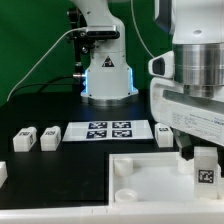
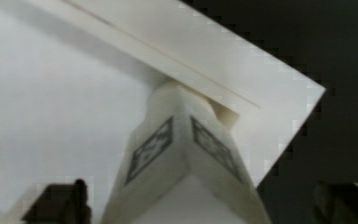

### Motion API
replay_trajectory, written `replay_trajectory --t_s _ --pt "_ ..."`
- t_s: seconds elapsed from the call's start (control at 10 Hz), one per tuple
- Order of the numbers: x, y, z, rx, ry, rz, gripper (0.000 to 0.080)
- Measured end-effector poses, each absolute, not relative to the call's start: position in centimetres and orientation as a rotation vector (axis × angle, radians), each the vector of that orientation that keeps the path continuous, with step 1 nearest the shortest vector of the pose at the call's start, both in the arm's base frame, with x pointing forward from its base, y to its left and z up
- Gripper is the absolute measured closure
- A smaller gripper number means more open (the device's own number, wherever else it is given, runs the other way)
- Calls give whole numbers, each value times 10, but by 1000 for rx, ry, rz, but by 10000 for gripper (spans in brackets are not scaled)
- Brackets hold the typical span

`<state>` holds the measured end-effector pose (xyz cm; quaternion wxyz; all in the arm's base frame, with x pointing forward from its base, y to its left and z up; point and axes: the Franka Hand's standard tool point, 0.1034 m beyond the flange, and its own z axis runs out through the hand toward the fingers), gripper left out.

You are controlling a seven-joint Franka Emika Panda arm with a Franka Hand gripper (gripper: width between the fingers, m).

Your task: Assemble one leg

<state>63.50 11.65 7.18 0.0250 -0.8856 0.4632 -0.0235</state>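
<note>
A white leg (image 1: 205, 171) with a black-and-white tag stands upright at the near right corner of the large white tray (image 1: 140, 190). My gripper (image 1: 197, 158) is right over it. In the wrist view the leg (image 2: 185, 150) rises between my two dark fingertips (image 2: 62, 203), with a corner edge toward the camera. A narrow gap shows on each side of it. The jaws stand open around the leg. The tray's flat floor (image 2: 69, 90) and raised rim (image 2: 202, 65) lie behind it.
Two loose legs (image 1: 24, 140) (image 1: 50, 137) lie at the exterior view's left, a third (image 1: 2, 172) at the left edge, and another (image 1: 165, 130) beside the marker board (image 1: 108, 130). The robot base (image 1: 105, 75) stands behind.
</note>
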Motion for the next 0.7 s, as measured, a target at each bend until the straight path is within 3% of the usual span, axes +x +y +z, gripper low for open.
replay_trajectory --t_s 0.4,0.6,0.7 --pt "637 107 72 -3133 414 -110 150" --pt "638 107 73 -3169 172 -133 150" --pt "638 107 73 -3156 288 -134 150"
